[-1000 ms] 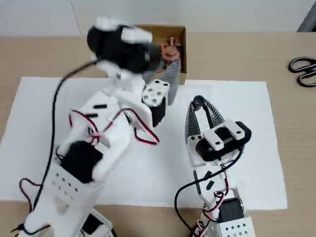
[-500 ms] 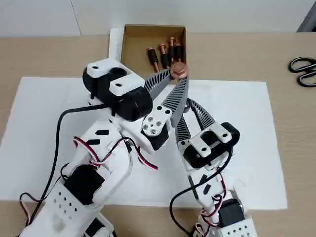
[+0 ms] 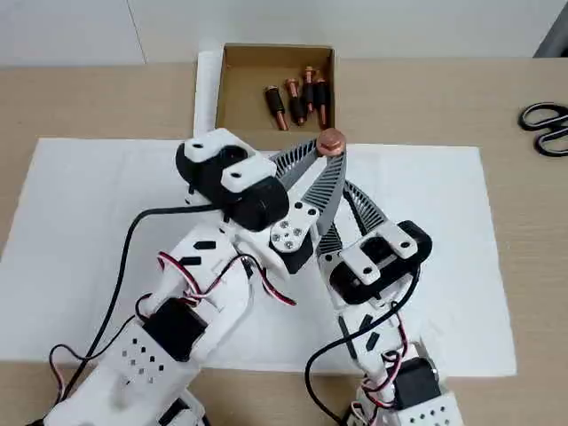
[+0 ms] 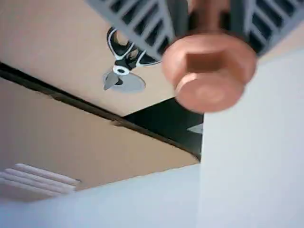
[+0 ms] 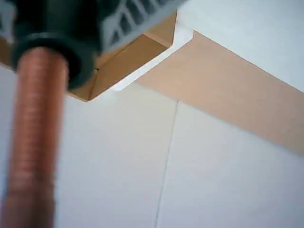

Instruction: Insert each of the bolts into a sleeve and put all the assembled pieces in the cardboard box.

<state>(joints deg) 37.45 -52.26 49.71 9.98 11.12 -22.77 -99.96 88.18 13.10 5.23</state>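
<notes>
A copper bolt hangs head up over the far edge of the white sheet, with my left gripper shut on it just below the head. In the left wrist view the bolt head sits between the grey fingers. My right gripper is directly under the left one, shut on a black sleeve. The bolt's threaded shaft sticks out of that sleeve. The cardboard box lies just beyond, holding several assembled pieces.
A white sheet covers the middle of the wooden table. Scissors lie at the far right edge. A corner of the box is close to the held sleeve. A white strip lies along the box's left side.
My left gripper carried the bolt from over the box back toward the sheet's far edge. My right gripper moved in under it with the sleeve, and the two now meet.
</notes>
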